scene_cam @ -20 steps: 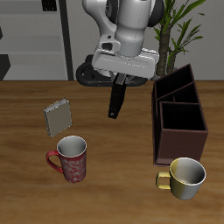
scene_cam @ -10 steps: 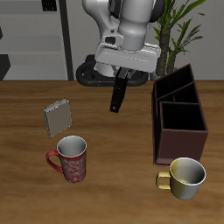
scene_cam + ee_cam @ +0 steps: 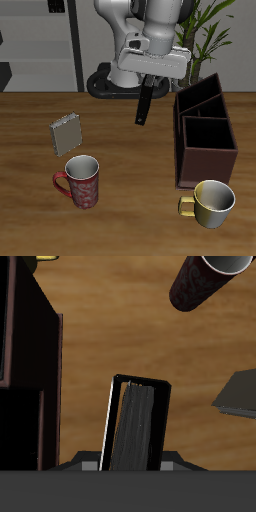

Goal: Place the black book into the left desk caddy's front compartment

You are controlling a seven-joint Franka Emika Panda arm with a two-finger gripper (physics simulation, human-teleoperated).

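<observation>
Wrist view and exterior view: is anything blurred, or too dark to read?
Exterior view: sharp, evenly lit; the thin black book reads clearly. Wrist view: also sharp, but the dark maroon desk caddy is nearly black inside, its dividers hard to see, and the red patterned mug is cropped.

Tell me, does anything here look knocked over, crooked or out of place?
Nothing is spilled or broken. The black book hangs in the air from the gripper, slightly tilted, short of the left desk caddy. Both mugs stand upright; the small grey book stands askew on the table.
</observation>
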